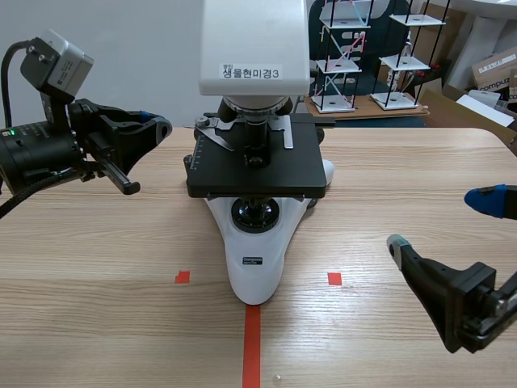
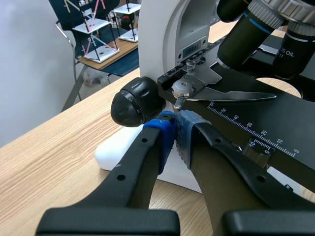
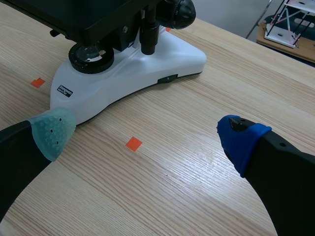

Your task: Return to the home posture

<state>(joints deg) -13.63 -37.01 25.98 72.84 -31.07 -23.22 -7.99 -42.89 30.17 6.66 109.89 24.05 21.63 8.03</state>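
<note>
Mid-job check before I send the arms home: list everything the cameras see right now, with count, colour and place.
microscope: one, white body with black stage, middle of the table, base toward the robot
focus knobs: two seen, black, one on each side of the microscope, the left one just ahead of the left gripper
table: one, light wood, under the microscope
shelf racks: two, white shelves on black rods, beyond the table's far edge
cardboard box: at least one, brown, far right background
left gripper: one, black, pads together, empty, beside the microscope on the robot's left
right gripper: one, black, fingers apart, empty, over the table right of the microscope
</note>
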